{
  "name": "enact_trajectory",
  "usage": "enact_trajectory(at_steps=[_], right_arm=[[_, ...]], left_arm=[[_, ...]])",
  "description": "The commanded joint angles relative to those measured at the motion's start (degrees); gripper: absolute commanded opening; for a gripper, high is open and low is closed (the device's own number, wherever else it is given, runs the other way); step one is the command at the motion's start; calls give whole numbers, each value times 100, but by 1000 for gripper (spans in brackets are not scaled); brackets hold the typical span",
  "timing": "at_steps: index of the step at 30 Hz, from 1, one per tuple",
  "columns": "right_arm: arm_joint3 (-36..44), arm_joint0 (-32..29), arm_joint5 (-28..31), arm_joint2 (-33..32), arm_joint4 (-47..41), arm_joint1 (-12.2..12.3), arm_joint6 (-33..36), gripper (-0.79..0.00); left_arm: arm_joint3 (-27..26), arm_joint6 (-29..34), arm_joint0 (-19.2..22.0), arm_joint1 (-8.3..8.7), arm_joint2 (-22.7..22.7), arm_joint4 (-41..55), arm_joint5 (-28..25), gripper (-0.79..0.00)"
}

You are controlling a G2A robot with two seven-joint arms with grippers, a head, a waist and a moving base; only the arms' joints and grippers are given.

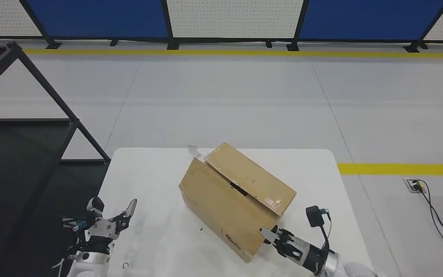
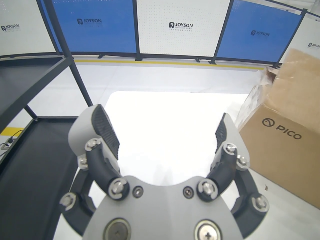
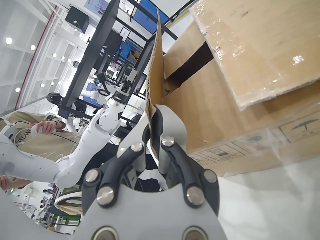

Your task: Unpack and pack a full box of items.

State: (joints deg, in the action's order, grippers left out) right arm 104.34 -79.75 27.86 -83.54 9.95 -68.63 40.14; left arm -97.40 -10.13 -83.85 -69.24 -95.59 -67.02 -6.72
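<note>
Clamped shut on a brown corrugated flap, the right gripper sits at the near right corner of the brown cardboard box, which stands askew at the middle of the white table. Over the near left corner the left gripper hangs, fingers spread wide and empty.
</note>
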Motion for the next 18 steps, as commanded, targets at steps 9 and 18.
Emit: enact_trajectory(at_steps=[9, 18], right_arm=[[102, -300, 338, -409, -55, 110, 103, -785], [148, -325, 334, -513, 37, 140, 128, -785]], left_arm=[[166, -93, 153, 41, -24, 142, -981, 0], [174, 23, 128, 73, -100, 135, -1345, 0]])
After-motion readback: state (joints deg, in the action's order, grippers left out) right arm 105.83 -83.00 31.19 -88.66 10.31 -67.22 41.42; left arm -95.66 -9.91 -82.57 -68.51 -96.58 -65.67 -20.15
